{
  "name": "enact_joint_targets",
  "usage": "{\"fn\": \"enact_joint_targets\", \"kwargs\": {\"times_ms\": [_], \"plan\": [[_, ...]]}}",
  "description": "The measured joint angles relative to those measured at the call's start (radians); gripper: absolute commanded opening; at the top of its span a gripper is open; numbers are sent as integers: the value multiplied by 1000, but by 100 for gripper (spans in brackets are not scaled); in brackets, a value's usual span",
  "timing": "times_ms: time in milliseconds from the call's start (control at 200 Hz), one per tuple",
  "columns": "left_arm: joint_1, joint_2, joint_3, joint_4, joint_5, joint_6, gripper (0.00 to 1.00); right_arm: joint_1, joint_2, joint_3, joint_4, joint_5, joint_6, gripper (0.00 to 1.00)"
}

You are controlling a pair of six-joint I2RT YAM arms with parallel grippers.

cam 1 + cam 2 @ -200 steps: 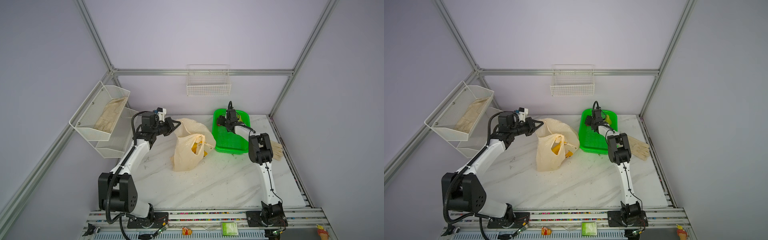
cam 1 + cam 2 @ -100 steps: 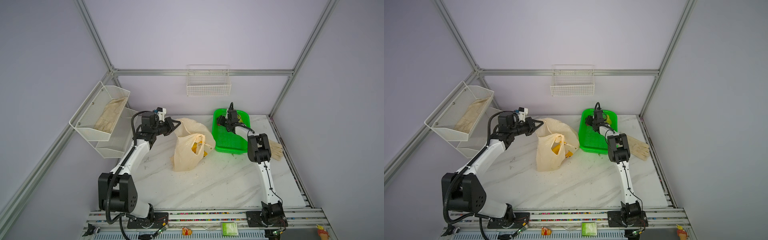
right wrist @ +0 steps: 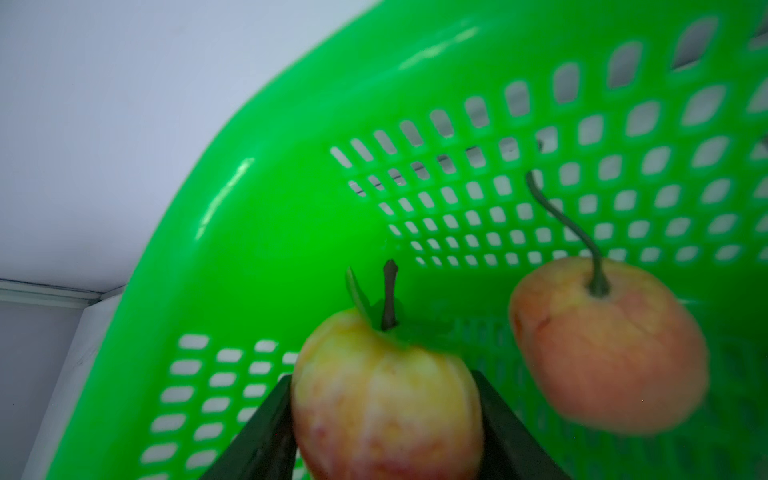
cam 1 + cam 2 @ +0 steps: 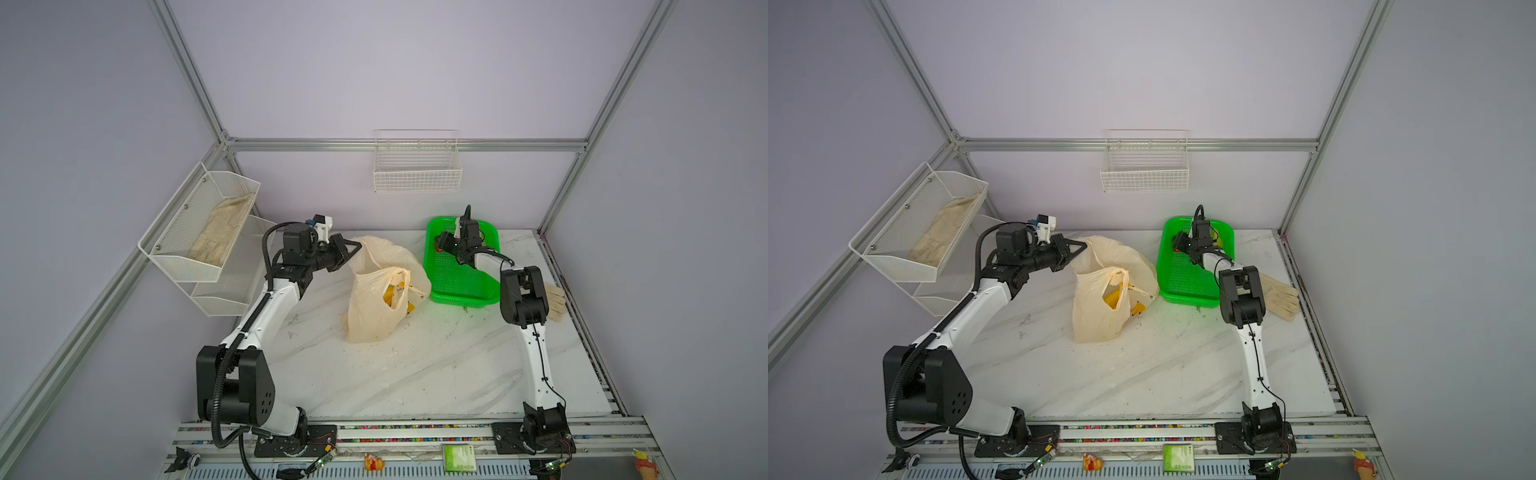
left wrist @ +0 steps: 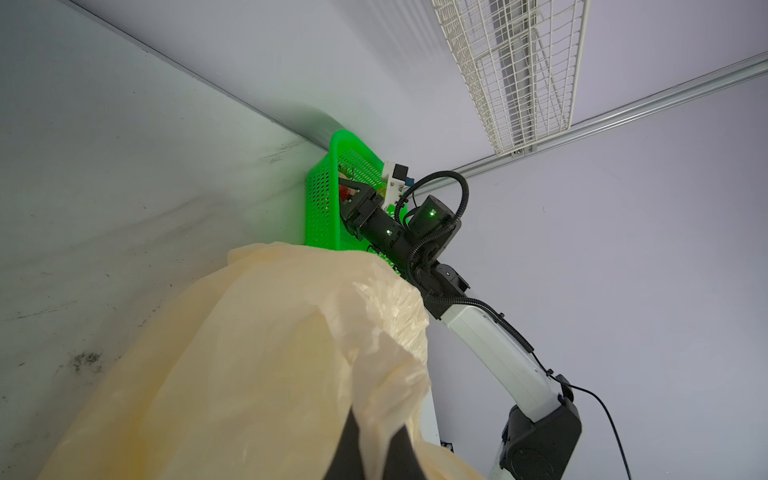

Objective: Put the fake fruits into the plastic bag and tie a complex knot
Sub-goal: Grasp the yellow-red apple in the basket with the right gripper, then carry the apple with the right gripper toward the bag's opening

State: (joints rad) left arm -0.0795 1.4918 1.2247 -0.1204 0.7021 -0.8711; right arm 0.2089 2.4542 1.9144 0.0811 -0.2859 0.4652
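Observation:
The peach plastic bag point(image 4: 374, 316) point(image 4: 1096, 316) stands open mid-table, and yellow fake fruit point(image 4: 390, 297) point(image 4: 1113, 299) shows in its mouth. My left gripper point(image 4: 353, 249) point(image 4: 1081, 247) point(image 5: 374, 453) is shut on a fold of the bag's upper edge and holds it up. My right gripper point(image 4: 440, 245) point(image 4: 1177, 245) point(image 3: 386, 415) is inside the green basket point(image 4: 461, 286) point(image 4: 1183, 291) point(image 3: 249, 249). Both its fingers press a yellow-red stemmed fruit point(image 3: 386, 395). A second reddish stemmed fruit point(image 3: 606, 353) lies beside it. No knot shows.
A beige glove point(image 4: 555, 301) point(image 4: 1277, 297) lies right of the basket, behind my right arm. A white mesh shelf point(image 4: 199, 232) holding another glove hangs on the left wall. A wire basket point(image 4: 417, 168) hangs on the back wall.
My right gripper's jaws have narrowed around the fruit in the basket. The left arm and the bag have not moved.

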Motion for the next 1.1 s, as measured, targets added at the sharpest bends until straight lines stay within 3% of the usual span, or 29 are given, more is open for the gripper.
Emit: {"fn": "enact_joint_targets", "kwargs": {"times_ms": [135,335,480,670,925,1100], "plan": [[0,0,0,0,0,0,0,-1,-224,-193,25,-18,-11,35],[0,0,0,0,0,0,0,11,-690,-531,83,-51,-51,34],[0,0,0,1,0,0,0,96,-958,-717,77,-68,-107,34],[0,0,0,1,-1,0,0,246,-1129,-874,-31,-105,-200,34],[0,0,0,3,-2,0,0,300,-1370,-1050,-178,-141,-278,34],[0,0,0,3,-1,-2,0,416,-1383,-1090,-180,-171,-293,34]]}}
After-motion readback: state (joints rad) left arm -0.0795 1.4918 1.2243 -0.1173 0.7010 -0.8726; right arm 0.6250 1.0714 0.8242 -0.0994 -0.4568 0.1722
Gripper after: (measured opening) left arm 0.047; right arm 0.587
